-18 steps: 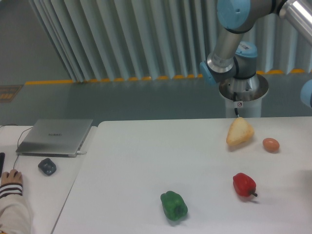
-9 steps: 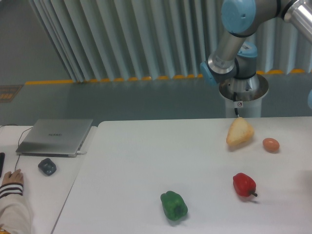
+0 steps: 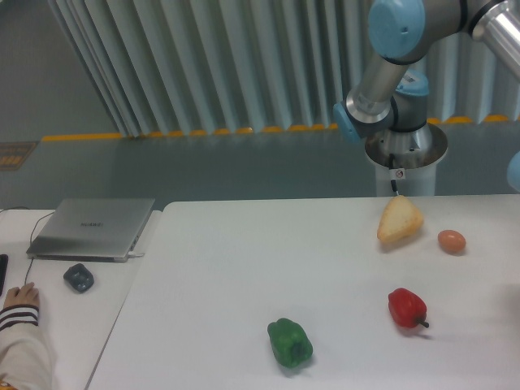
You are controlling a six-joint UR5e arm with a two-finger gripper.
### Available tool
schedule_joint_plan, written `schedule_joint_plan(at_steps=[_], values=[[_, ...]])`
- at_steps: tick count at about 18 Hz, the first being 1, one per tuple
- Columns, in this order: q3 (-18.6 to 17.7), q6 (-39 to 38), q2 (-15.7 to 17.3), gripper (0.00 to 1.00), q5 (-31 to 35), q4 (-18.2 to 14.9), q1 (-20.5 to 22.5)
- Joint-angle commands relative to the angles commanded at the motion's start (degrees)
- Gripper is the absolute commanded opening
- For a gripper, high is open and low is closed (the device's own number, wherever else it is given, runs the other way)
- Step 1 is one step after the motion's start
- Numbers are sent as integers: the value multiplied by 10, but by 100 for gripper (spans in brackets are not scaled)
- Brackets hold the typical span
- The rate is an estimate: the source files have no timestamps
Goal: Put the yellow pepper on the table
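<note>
1. You see neither the yellow pepper nor the jaws; both lie outside the frame, so their grip cannot be told.
2. Your arm (image 3: 390, 73) rises behind the counter (image 3: 227, 268).
3. On the counter lie bread (image 3: 399, 221), an egg (image 3: 452, 240), a red pepper (image 3: 406, 308) and a green pepper (image 3: 290, 343), all apart.
</note>
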Motion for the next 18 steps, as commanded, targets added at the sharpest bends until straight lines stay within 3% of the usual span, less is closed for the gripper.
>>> schedule_joint_plan(at_steps=[10,11,13,18], values=[[-4,-7,-4,100,15,1,-10],[-4,-7,-4,97,16,1,-10],[-4,-7,-4,82,16,1,-9],[-3,-7,-2,67,16,0,-7]])
